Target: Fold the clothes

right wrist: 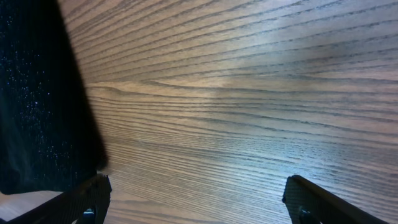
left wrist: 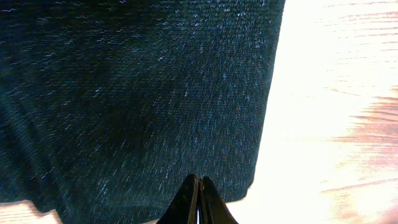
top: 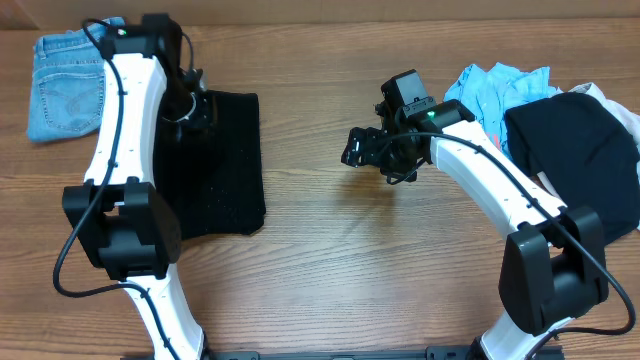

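A black knit garment (top: 215, 165) lies folded flat on the left of the wooden table. It fills most of the left wrist view (left wrist: 137, 93). My left gripper (top: 195, 110) is over the garment's far part, and its fingers (left wrist: 198, 196) are pressed shut with no cloth seen between them. My right gripper (top: 360, 148) is open and empty over bare wood to the right of the garment. In the right wrist view its fingers (right wrist: 199, 202) are spread wide, and the garment's edge (right wrist: 37, 93) shows at the left.
Folded blue jeans (top: 65, 85) lie at the far left corner. A pile of clothes sits at the right: a light blue piece (top: 490, 90) and a large black piece (top: 575, 150). Bare wooden table (top: 330, 250) lies between the arms.
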